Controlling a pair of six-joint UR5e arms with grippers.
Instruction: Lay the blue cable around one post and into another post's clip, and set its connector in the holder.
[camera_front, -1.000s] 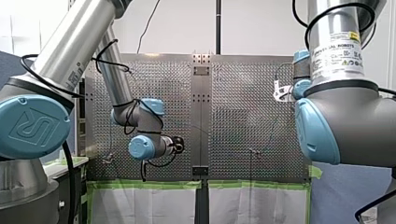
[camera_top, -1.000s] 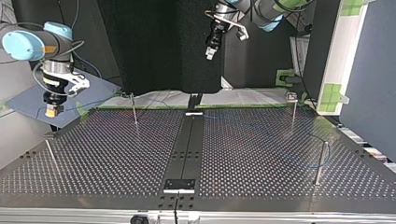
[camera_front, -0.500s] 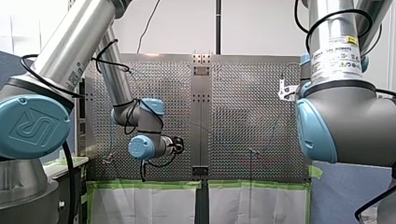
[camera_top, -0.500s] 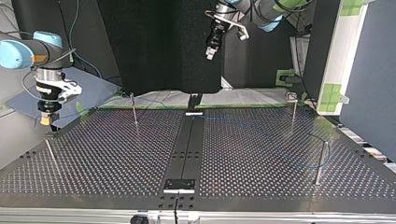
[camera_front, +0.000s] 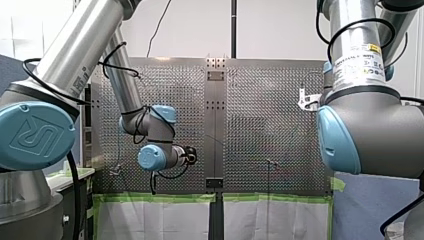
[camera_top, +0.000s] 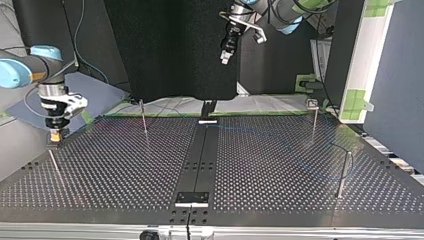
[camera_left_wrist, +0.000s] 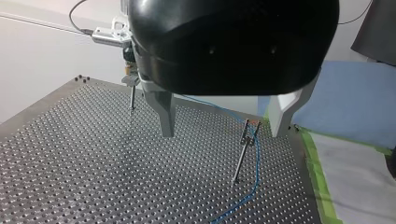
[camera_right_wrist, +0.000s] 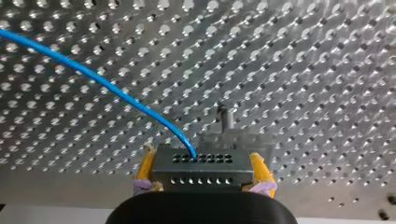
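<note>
blue cable (camera_right_wrist: 107, 86) running out of connector (camera_right_wrist: 201, 176), being clamped between right gripper (camera_right_wrist: 203, 163) yellow pads (camera_right_wrist: 259, 170); left gripper (camera_left_wrist: 222, 131) hanging, fingers apart, clip post (camera_left_wrist: 240, 151) standing ahead between them.

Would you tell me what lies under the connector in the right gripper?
A metal holder standing on the perforated table shows beyond it; the connector covers the holder's near part.

We find the left gripper (camera_left_wrist: 219, 134) above the table (camera_left_wrist: 84, 163), its fingers (camera_left_wrist: 164, 114) spread wide with nothing between them. Ahead of it stands a thin post (camera_left_wrist: 240, 156). The cable (camera_left_wrist: 257, 163) runs in from farther off, meets this post's top, then drops beside it to the table. A far post (camera_left_wrist: 132, 98) stands under the right gripper (camera_left_wrist: 127, 70), which is partly hidden. Green tape (camera_left_wrist: 317, 186) lines the table's edge.
</note>
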